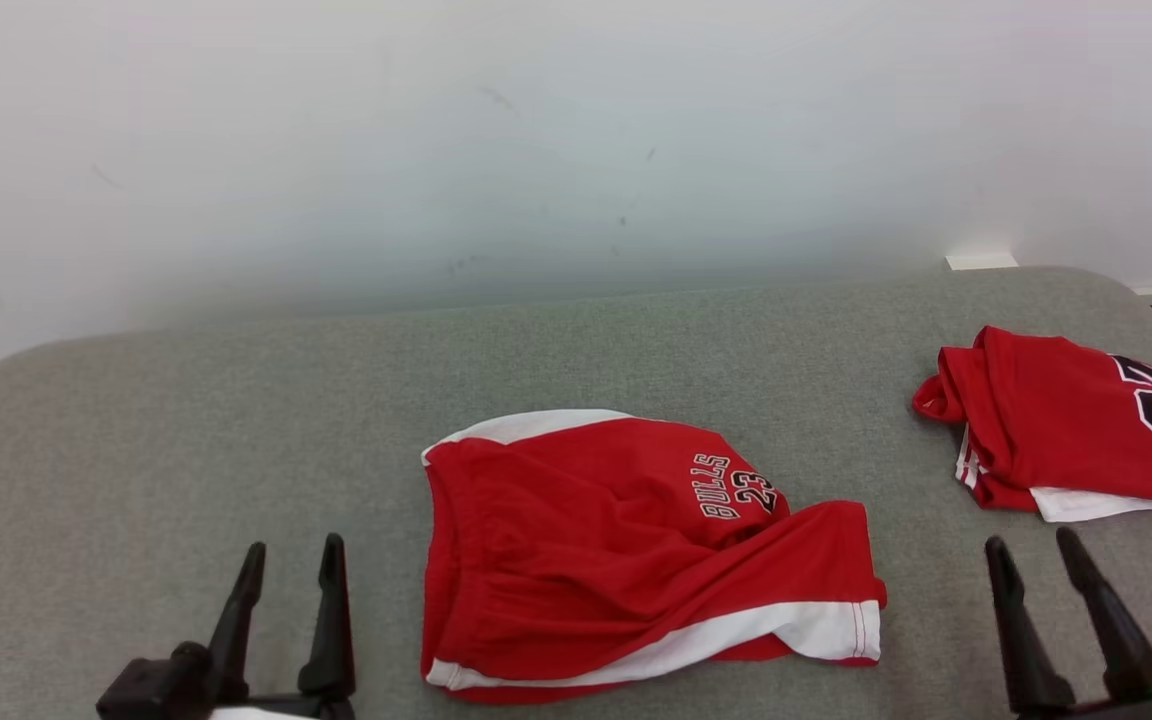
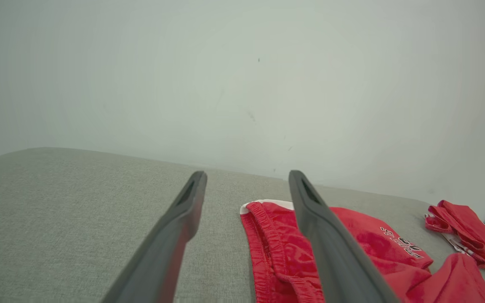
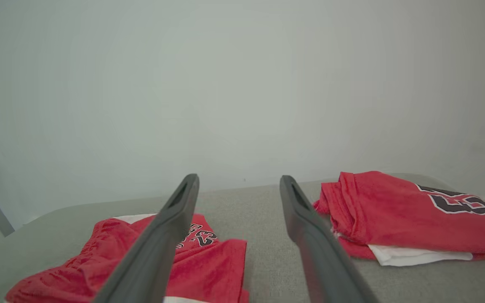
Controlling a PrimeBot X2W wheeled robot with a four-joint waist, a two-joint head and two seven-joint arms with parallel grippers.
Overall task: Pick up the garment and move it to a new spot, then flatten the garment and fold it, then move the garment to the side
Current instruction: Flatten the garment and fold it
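both released, left gripper (image 1: 294, 545) and right gripper (image 1: 1032, 540) are flanking the rumpled centre shorts (image 1: 626, 540), where a shallow pinch could be lifting just one layer.

Shorts (image 1: 636, 550) lie at lower centre on the table (image 1: 186, 430), a folded jersey (image 1: 1076, 430) apart at the right edge. The left gripper (image 1: 295, 545) sits lower left, the right gripper (image 1: 1031, 540) lower right.

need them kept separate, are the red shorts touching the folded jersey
Apart: the head view shows bare grey surface between the red shorts and the folded jersey.
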